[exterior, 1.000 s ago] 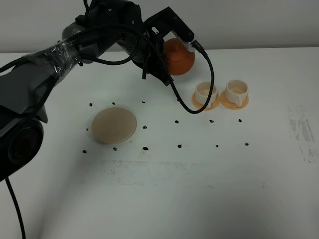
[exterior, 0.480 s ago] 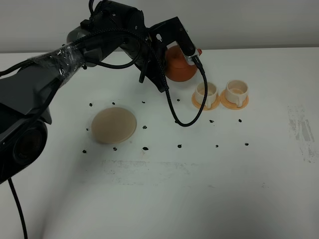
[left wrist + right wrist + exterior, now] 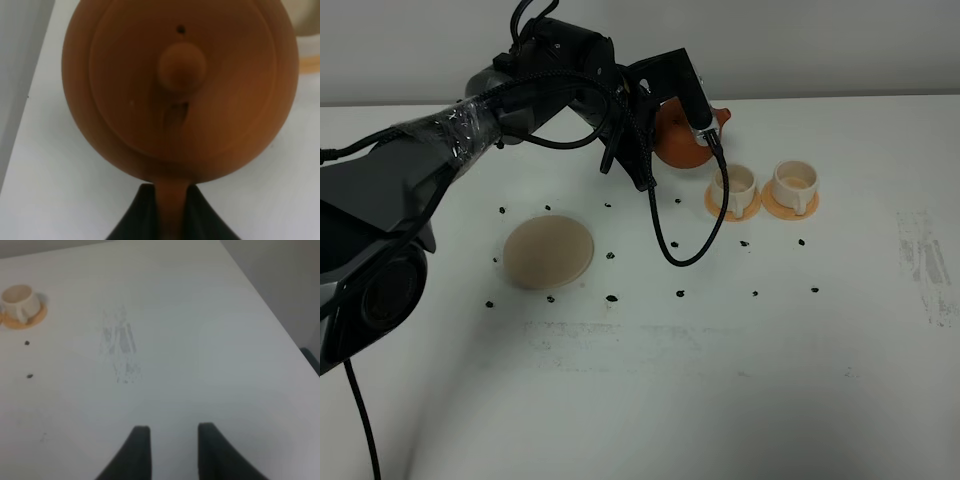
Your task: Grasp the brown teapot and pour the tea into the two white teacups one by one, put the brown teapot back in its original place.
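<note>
The brown teapot (image 3: 686,142) hangs above the table's far side, just left of the two white teacups, with its spout pointing right toward them. My left gripper (image 3: 670,100) is shut on its loop handle. In the left wrist view the teapot (image 3: 180,85) fills the frame, and my gripper (image 3: 170,189) clamps the handle. The left teacup (image 3: 733,187) and right teacup (image 3: 793,183) stand on orange saucers. The cream coaster (image 3: 548,251) lies bare at the left. My right gripper (image 3: 170,440) is open and empty over bare table. It is out of the high view.
Black dot marks are scattered over the white table (image 3: 650,360). A grey scuffed patch (image 3: 925,262) lies near the right edge. The right wrist view shows one teacup (image 3: 18,300) on its saucer (image 3: 30,319) far off, and the table's edge (image 3: 280,335).
My left arm has carried the teapot a little right and down toward the left teacup, and its spout now shows on the right. The cups and the coaster have not moved.
</note>
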Motion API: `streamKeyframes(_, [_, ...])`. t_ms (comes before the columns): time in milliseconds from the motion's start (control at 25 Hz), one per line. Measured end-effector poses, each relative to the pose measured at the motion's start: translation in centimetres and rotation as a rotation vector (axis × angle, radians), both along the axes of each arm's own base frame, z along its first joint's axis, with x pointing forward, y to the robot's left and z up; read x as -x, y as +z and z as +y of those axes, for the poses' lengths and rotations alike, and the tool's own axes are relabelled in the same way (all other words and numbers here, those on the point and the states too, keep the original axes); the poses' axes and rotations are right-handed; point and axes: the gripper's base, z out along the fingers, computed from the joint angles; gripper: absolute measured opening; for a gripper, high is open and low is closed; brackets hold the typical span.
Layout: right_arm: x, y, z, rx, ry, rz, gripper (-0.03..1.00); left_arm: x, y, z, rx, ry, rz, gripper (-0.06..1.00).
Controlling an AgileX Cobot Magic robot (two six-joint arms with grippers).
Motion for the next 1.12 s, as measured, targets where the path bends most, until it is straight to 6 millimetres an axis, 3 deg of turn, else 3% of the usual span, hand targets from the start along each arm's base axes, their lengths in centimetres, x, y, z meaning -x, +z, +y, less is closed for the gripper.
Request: streamKeyframes(1120, [0.0, 0.01, 0.0, 0.0, 0.0, -0.001, 0.22, 0.11, -0.06, -0.61, -0.236, -0.246, -0.155, 0.08])
